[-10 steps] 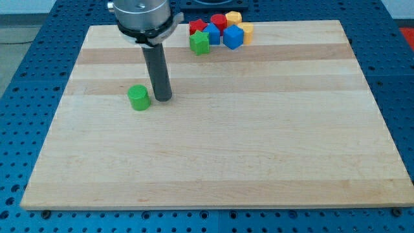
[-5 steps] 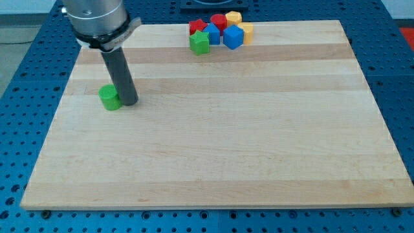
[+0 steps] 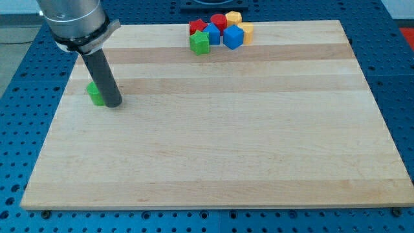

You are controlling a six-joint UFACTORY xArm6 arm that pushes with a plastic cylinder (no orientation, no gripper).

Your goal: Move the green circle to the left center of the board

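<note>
The green circle (image 3: 95,94) lies on the wooden board (image 3: 213,129) near its left edge, a little above mid-height. It is partly hidden behind my dark rod. My tip (image 3: 113,103) rests on the board right against the circle's right side, touching it.
A cluster of blocks sits at the view's top centre: a green block (image 3: 199,43), a red star-like block (image 3: 197,28), a red block (image 3: 218,21), two blue blocks (image 3: 233,37), and yellow blocks (image 3: 233,17). The board's left edge is close to the circle.
My tip has moved to the view's left, pushing the green circle leftward from the board's left-middle area to near the left edge.
</note>
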